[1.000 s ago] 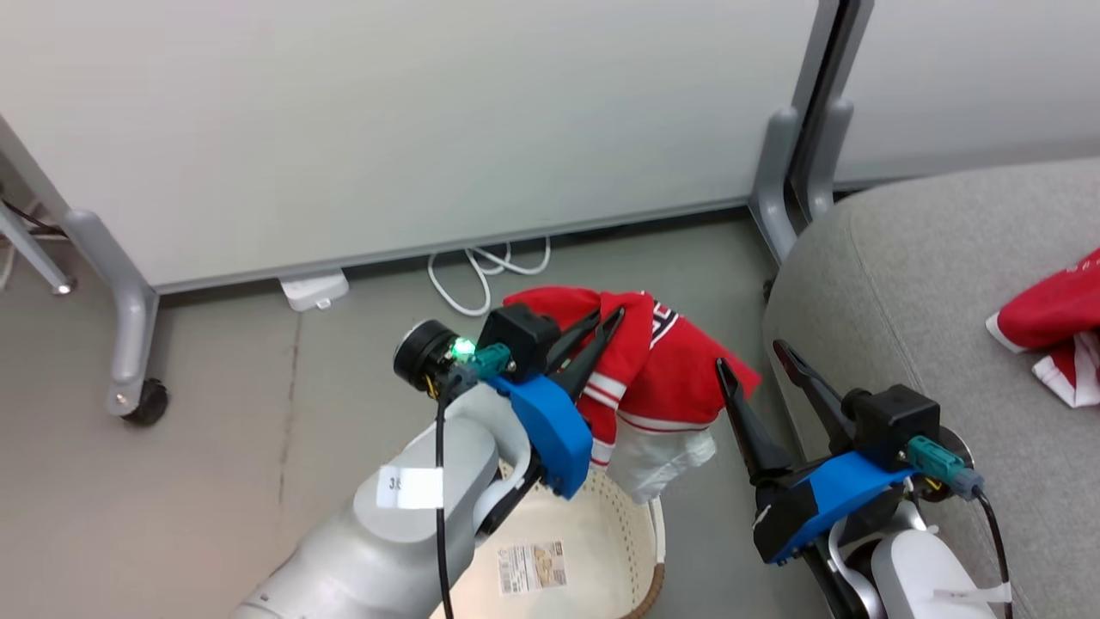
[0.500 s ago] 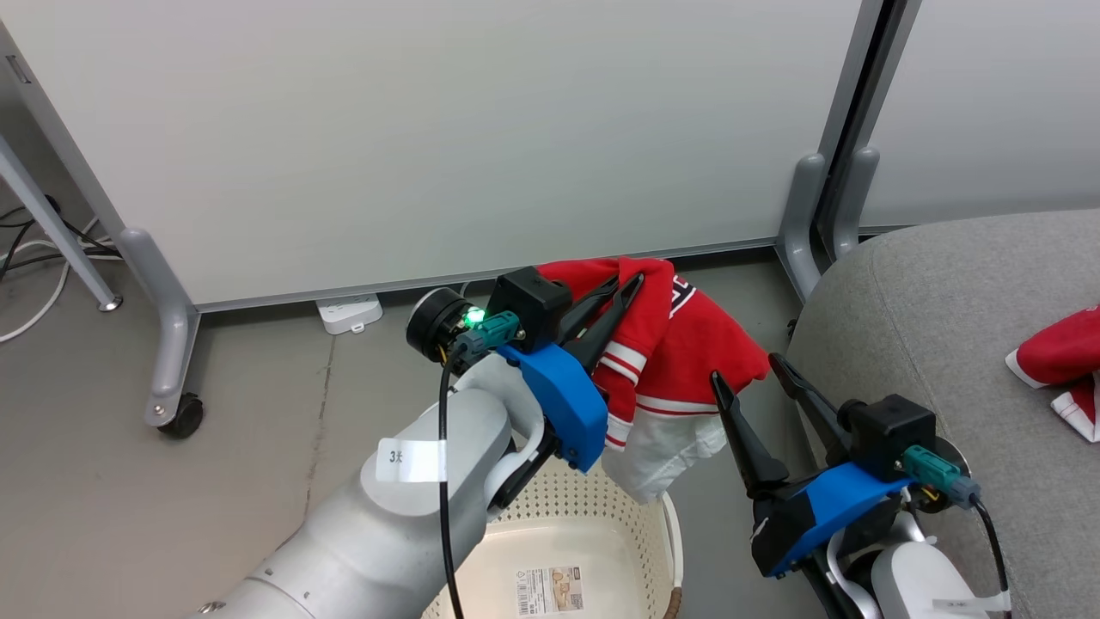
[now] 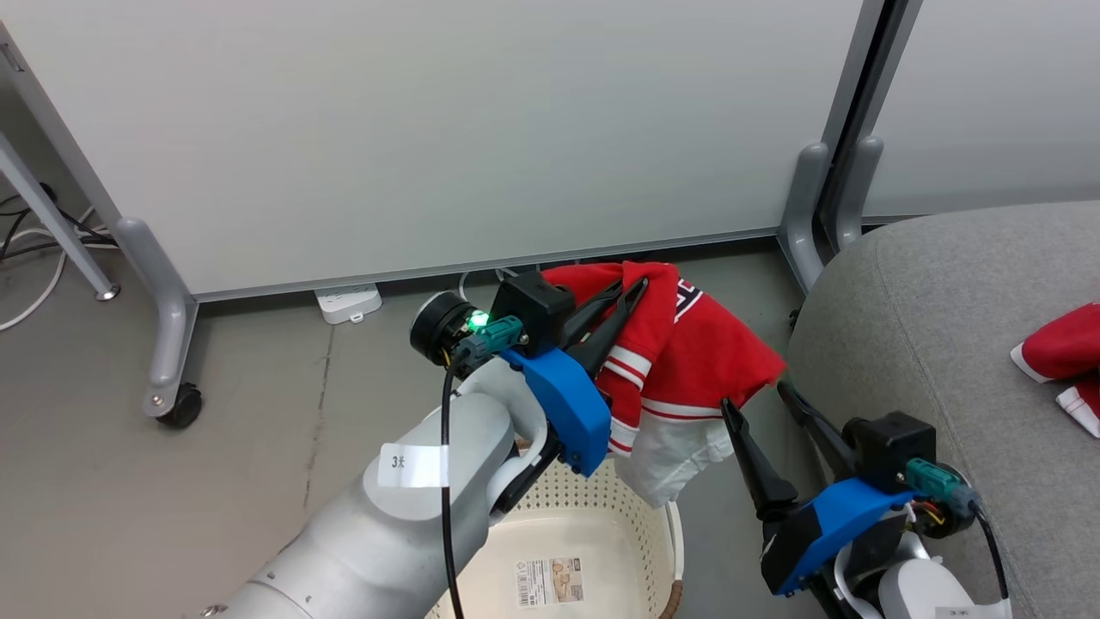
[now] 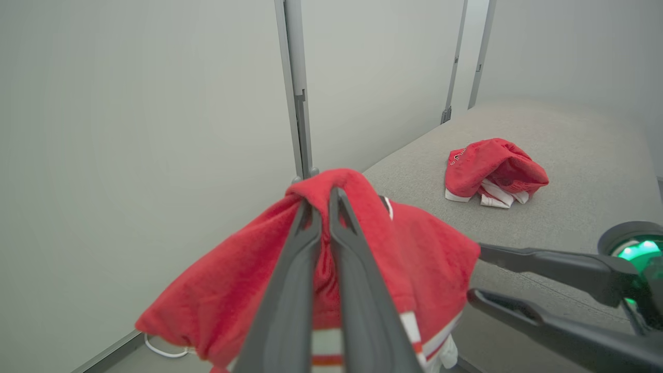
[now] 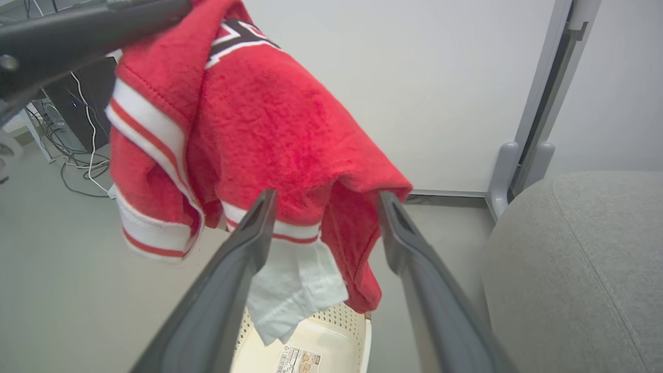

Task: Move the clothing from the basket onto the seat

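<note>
Red garment (image 3: 713, 352) pinched high in my left end effector (image 3: 632, 285), likely to clear the basket (image 3: 601, 499) | right end effector (image 3: 756, 397) spread beside it

Above the basket (image 3: 601, 503), the garment (image 3: 696, 361) is fuzzy red cloth, towel-like, with flat-knit white trim. The basket itself is smooth cream plastic, perforated, with a slight sheen and a paper label (image 3: 550, 583) inside. Right of the basket, the seat (image 3: 928, 292) is matt grey woven fabric, and the second garment (image 4: 492, 168) on it has the same nap. The left gripper (image 3: 632, 285) and right gripper (image 3: 754, 395) have dark matt plastic fingers on blue plastic mounts (image 3: 563, 413). Behind the basket, the panel (image 3: 430, 129) looks smooth and matt, its legs (image 3: 168, 309) painted metal.
</note>
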You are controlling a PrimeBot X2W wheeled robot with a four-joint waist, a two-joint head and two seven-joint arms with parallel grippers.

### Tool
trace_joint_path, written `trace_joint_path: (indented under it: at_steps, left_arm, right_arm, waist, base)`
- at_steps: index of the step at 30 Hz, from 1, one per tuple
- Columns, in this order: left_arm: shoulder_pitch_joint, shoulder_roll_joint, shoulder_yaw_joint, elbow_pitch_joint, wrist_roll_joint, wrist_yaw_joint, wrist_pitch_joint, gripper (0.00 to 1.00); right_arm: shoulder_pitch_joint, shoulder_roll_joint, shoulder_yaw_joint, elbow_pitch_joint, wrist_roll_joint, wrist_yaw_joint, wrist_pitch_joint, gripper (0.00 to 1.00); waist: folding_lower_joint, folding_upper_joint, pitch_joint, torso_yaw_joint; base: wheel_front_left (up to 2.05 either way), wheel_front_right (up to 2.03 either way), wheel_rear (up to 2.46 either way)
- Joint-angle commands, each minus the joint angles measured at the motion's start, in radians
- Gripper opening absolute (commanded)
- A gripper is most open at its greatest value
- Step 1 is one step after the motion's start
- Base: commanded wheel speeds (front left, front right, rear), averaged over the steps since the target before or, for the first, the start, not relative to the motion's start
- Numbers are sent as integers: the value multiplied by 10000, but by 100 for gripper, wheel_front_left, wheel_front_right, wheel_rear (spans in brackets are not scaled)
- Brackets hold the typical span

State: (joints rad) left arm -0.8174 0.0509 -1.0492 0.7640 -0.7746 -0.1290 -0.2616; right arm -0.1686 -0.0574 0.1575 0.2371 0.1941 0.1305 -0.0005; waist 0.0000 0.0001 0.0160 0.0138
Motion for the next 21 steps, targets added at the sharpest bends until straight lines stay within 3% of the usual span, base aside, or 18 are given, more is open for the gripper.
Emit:
trace_joint_path:
  at_steps: [1,11,21]
  left_arm:
    - [-20,-6,-2,-56,-6,-19,-50,0]
    - [-93,-6,-137,-269,23,-19,-50,0]
    - [-124,-7,-454,-409,-147,-21,-50,0]
  right_arm:
    - [170,-61,7,139,81,3,-7,100]
    - [-545,-175,329,1086,287,5,-294,100]
    - [-1818,-481,1491,2135,732,5,-649,100]
  waist:
    - [0,-1,39,27]
    - [0,-1,158,91]
    - [0,-1,198,169]
  base:
    - [0,0,0]
    - [0,0,0]
    - [0,0,0]
